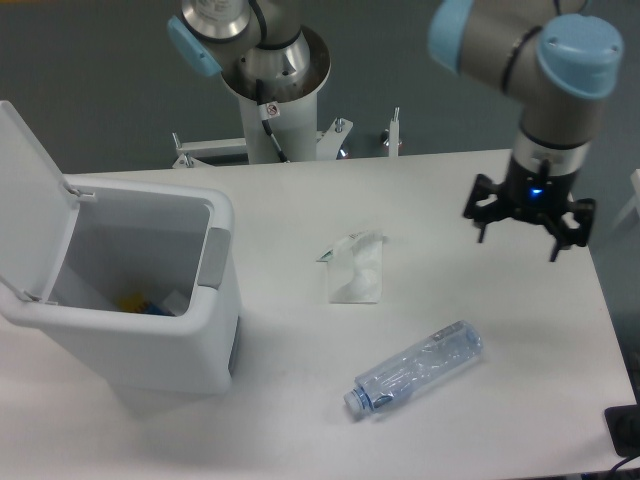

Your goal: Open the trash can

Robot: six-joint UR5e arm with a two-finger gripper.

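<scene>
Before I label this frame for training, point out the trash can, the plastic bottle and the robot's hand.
trash can (150, 350), fixed camera, front wall of the bin.
plastic bottle (420, 367), fixed camera, middle of its clear body.
hand (516, 240), fixed camera, midway between its fingertips.

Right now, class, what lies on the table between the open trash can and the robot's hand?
In the fixed camera view, a crumpled clear plastic bag lies between the trash can and the hand.
</scene>
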